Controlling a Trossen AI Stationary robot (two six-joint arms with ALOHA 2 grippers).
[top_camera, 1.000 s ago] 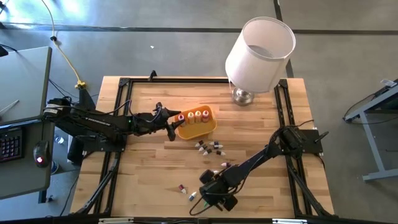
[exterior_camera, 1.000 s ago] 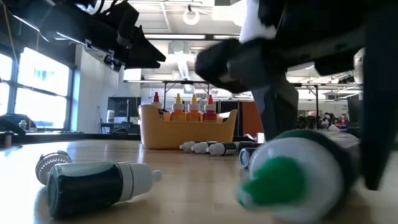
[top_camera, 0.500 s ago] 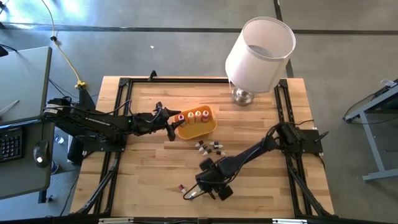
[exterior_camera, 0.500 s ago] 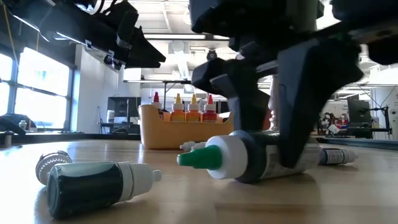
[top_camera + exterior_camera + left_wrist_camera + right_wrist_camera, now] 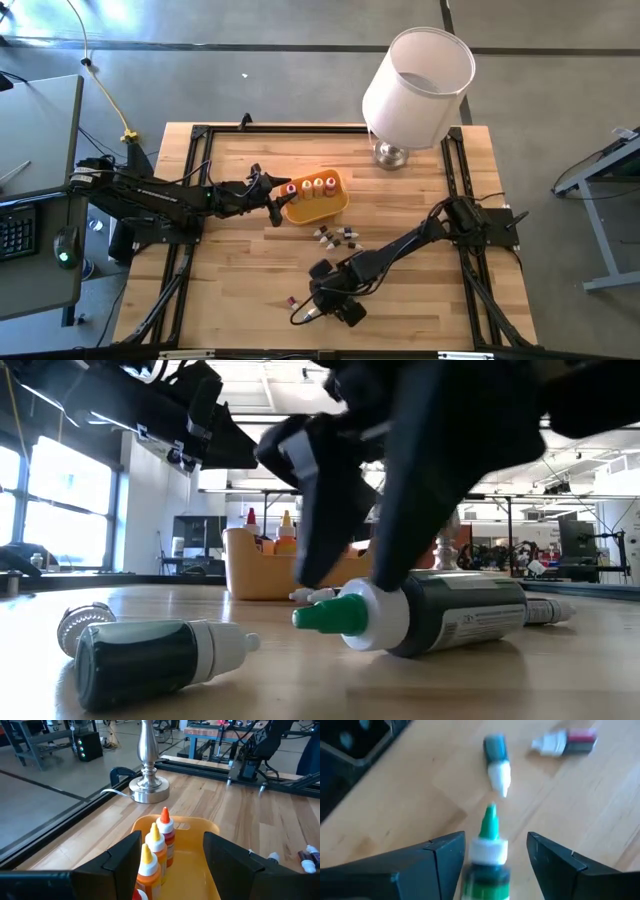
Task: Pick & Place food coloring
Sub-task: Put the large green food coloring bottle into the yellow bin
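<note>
A green-tipped food coloring bottle [image 5: 440,620] lies on its side on the table, near the near edge. My right gripper [image 5: 495,862] is open and stands over it, one finger on either side of the bottle [image 5: 489,855]. A teal vial [image 5: 150,655] and a red vial [image 5: 575,742] lie just beyond it. Several bottles [image 5: 310,185] stand upright in the orange tray [image 5: 337,206]. My left gripper [image 5: 170,865] is open and hovers at the tray's left end, touching nothing. My right gripper comes at the green-tipped bottle slanting from above, with its fingers [image 5: 440,862] along the bottle's body [image 5: 487,877] near the cap. The bottle lies flat on the table. Whether either finger touches it, I cannot tell.
Several small vials [image 5: 338,236] lie loose just near of the tray. A lamp with a white shade [image 5: 415,75] stands on its metal base [image 5: 390,152] at the far right. Black rails [image 5: 195,200] run along the table's sides.
My right gripper has moved toward the table's left and a little away from the near edge. The green-tipped bottle has gone with it, from right by the near edge to a spot farther in, where it lies on its side.
</note>
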